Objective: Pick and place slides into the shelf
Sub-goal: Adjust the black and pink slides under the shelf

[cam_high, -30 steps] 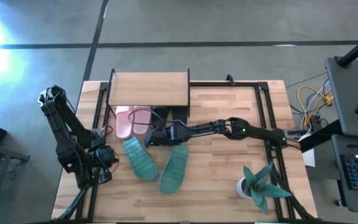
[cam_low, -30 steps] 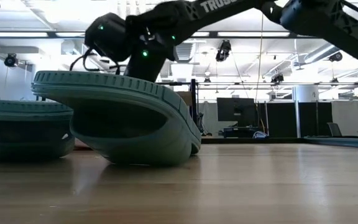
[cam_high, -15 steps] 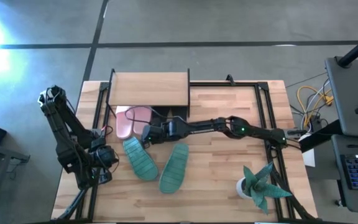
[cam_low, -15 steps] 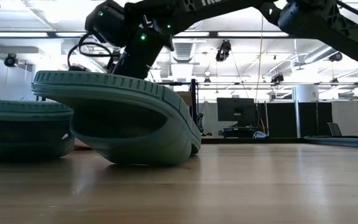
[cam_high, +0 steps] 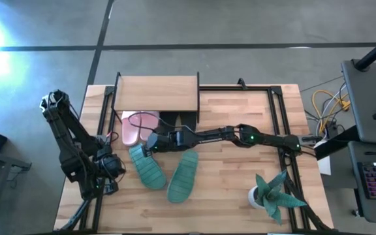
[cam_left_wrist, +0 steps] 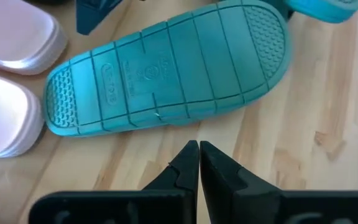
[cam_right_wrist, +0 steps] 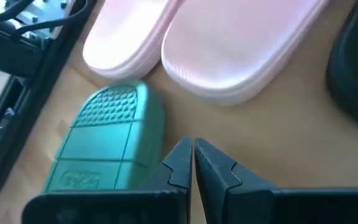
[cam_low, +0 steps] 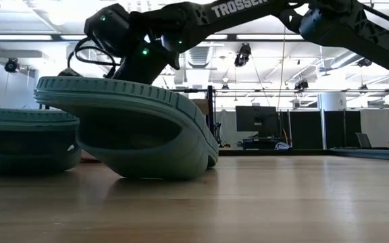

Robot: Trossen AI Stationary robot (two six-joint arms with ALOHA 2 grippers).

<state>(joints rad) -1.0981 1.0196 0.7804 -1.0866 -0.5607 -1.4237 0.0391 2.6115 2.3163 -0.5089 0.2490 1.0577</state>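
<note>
The right gripper, clenched empty, hovers beside the upturned teal ribbed rubber slide; next it must open and grasp it.

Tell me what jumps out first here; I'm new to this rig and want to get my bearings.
Two teal slides lie sole-up mid-table, in front of the shelf, where pink slides are tucked under the board. The right gripper, shut and empty, reaches across to just above the left teal slide, by the pink pair. The left gripper, also shut, waits at the table's left edge.
</note>
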